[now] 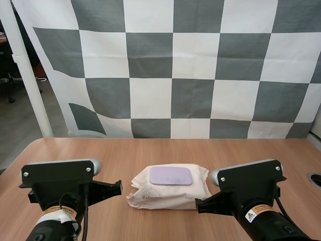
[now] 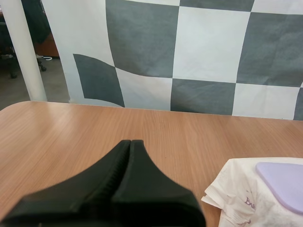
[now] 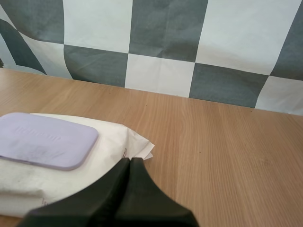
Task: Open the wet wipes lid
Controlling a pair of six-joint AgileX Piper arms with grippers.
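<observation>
1. The wet wipes pack (image 1: 165, 197) is lying flat on the table (image 1: 150, 150), midway between my two arms. Its lilac lid (image 1: 170, 176) is facing up and looks fully closed.
2. The left hand (image 2: 130, 142) is sitting with its fingers pressed together, gripping nothing, just off the pack's left end.
3. The right hand (image 3: 129, 160) is the same: fingers together, empty, tip near the crimped right corner of the pack.
4. I'm reading this as the approach. Nothing is touching the pack and the lid isn't lifted yet.
5. I'm planning one hand as hold-down and the other as lifter. The pack looks soft and light, so I'm expecting it to come up with the lid unless it's pinned.
6. I can't tell which lid edge is the tab and which is the hinge, so I'm checking that before committing.
7. Lifter: I'm aiming to come in low and shallow, wedge a fingertip under the lid lip, then peel up and back toward the hinge.
8. Hold-down: I'm planning to press on the wrapper beside the lid, never on the lid itself.
9. I'm watching for the pack sliding on the smooth wood, so I'm keeping moves slow.
</observation>
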